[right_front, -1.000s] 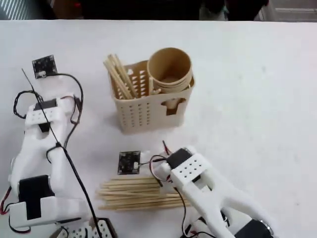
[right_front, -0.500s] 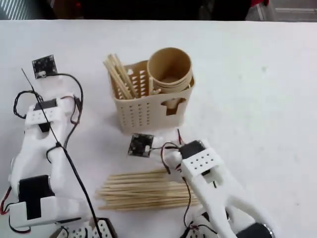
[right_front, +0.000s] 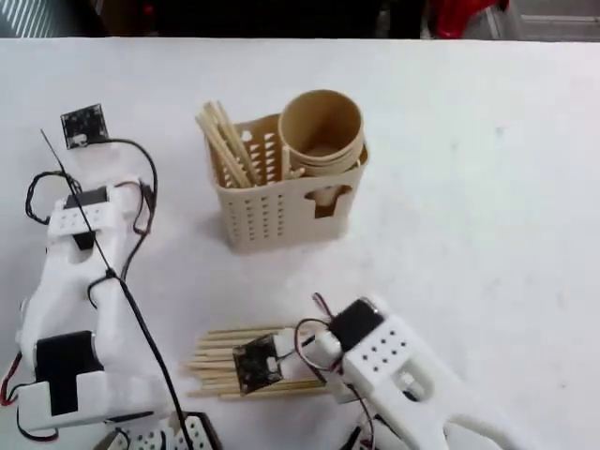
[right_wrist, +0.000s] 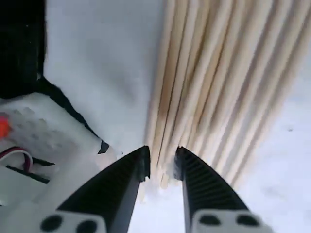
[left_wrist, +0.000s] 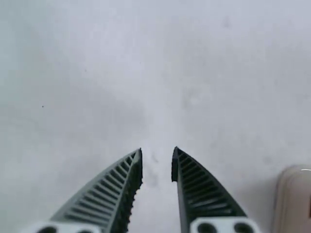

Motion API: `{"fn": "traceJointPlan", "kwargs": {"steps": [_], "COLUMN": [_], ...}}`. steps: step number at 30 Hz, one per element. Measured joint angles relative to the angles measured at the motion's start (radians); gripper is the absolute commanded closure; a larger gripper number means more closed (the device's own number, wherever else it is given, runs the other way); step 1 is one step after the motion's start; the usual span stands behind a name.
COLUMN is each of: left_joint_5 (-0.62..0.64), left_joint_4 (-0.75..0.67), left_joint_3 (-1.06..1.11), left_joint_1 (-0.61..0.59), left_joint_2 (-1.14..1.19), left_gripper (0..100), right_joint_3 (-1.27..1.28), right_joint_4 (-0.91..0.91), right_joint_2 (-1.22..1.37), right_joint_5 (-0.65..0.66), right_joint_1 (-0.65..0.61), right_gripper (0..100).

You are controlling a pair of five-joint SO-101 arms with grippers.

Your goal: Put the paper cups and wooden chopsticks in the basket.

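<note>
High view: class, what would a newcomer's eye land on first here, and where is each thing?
The basket in the middle of the table stands out first, holding stacked paper cups and a few leaning chopsticks. Next comes the pile of wooden chopsticks lying flat near the front edge, with the right gripper low at the ends of those sticks.

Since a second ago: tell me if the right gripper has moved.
Yes. In the high view the right gripper has drawn back from the basket and is now over the loose chopsticks on the table.
</note>
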Motion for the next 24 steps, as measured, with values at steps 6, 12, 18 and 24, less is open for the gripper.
{"fn": "traceJointPlan", "kwargs": {"steps": [6,12,18,24], "left_joint_5": [0.0,0.0,0.0,0.0], "left_joint_4": [0.0,0.0,0.0,0.0], "left_joint_3": [0.0,0.0,0.0,0.0], "left_joint_1": [0.0,0.0,0.0,0.0], "left_joint_2": [0.0,0.0,0.0,0.0], "left_gripper": [88,88,88,88], "right_joint_3": [0.006,-0.023,-0.124,-0.296], "right_joint_4": [-0.153,-0.267,-0.269,-0.318], "right_joint_2": [0.262,0.448,0.519,0.522], "right_joint_5": [0.014,-0.043,-0.087,-0.097], "right_joint_1": [0.009,0.009,0.107,0.272], "right_gripper": [90.0,90.0,90.1,90.1]}}
